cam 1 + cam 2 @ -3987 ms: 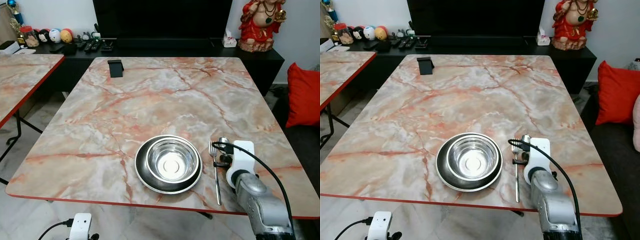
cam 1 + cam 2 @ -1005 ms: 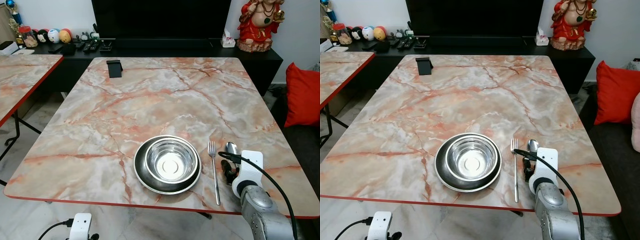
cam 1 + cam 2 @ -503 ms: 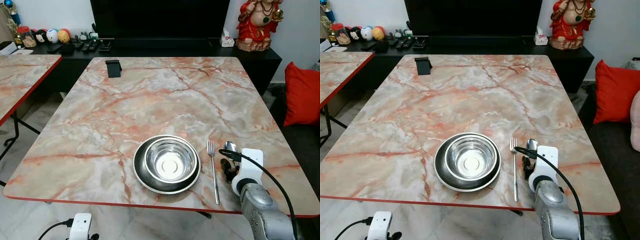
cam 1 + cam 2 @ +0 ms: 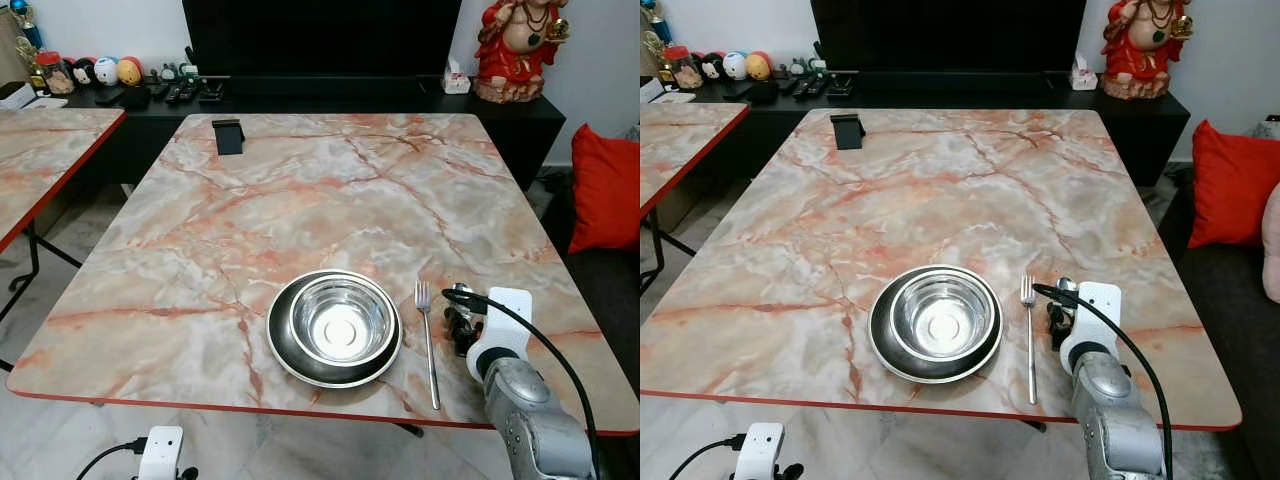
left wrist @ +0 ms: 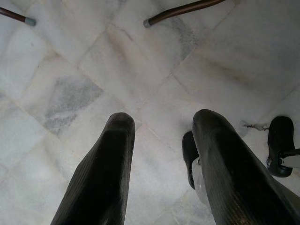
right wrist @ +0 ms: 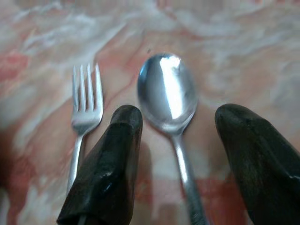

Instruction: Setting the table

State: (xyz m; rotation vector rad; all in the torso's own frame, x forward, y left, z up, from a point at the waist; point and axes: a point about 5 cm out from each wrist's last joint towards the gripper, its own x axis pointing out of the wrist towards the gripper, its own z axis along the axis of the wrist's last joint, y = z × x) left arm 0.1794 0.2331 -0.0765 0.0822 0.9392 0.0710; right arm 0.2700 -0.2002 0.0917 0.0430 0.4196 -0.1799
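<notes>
A steel bowl [image 4: 341, 327] sits in a dark plate [image 4: 280, 345] near the front edge of the marble table [image 4: 300, 200]. Just right of the plate lies a fork [image 4: 430, 345], tines pointing away from me. Right of the fork a spoon [image 6: 168, 93] rests flat on the table. My right gripper [image 4: 462, 325] hovers low over the spoon's handle, open, one finger on each side of it. The spoon's bowl [image 4: 458, 291] pokes out beyond the fingertips [image 6: 124, 126]. My left gripper [image 5: 161, 122] hangs open over the tiled floor.
A small black stand [image 4: 229, 136] is at the table's far left corner. A second marble table [image 4: 50, 150] stands to the left. A red cushion [image 4: 605, 190] lies on the right. A dark console [image 4: 330, 95] with a red figurine [image 4: 515, 50] runs along the back wall.
Over four seconds the right gripper and spoon shifted right, away from the fork. In the last half second the gripper edged forward, covering more of the spoon.
</notes>
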